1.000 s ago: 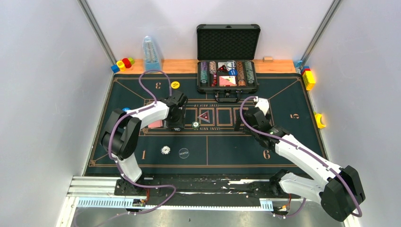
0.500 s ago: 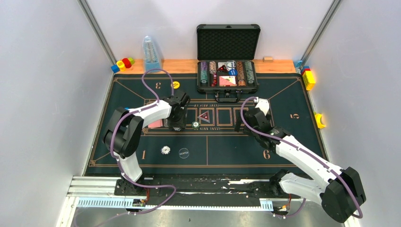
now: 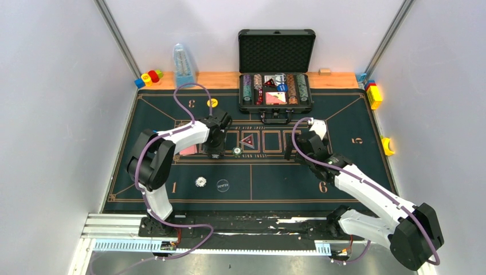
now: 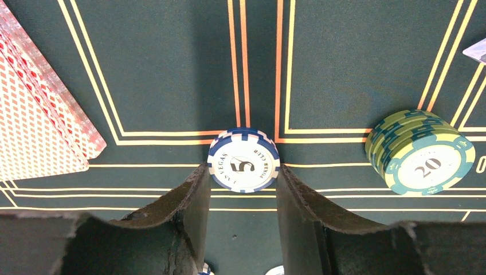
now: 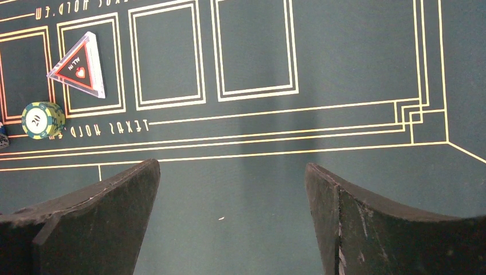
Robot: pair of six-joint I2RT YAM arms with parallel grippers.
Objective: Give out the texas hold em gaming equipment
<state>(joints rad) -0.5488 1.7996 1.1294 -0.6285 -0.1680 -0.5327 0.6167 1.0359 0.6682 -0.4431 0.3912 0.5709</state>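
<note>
**Partly dealt out, with a white chip pinched in the left claw**

We count several pieces already out on the green mat [image 3: 355,114]. A fan of pink-backed cards [image 4: 34,114] lies toward the left edge of the tabletop. A short stack of green chips [image 4: 421,152] sits near the middle, with a clear triangular marker [image 5: 78,66] just beyond it. A dark dealer disc [image 3: 223,185] and a lone pale chip [image 3: 200,181] lie toward the near edge, and a yellow disc [image 3: 212,103] toward the far-left corner. The open case [image 3: 276,51] at the far edge holds rows of chips and more cards. Nothing is laid out along the right edge, so we judge the job well short of done.

The left claw [image 4: 242,169] is closed on a white chip [image 4: 243,159] marked 5, one finger pressed against each side. The chip lies flat on the mat at the very tips of the fingers, between the cards and the green chips and apart from both. We cannot tell whether it is a single chip or a thin stack.

The right claw [image 5: 232,165] stands wide open and holds nothing. It hovers over bare mat right of the middle, well apart from every piece.
</note>
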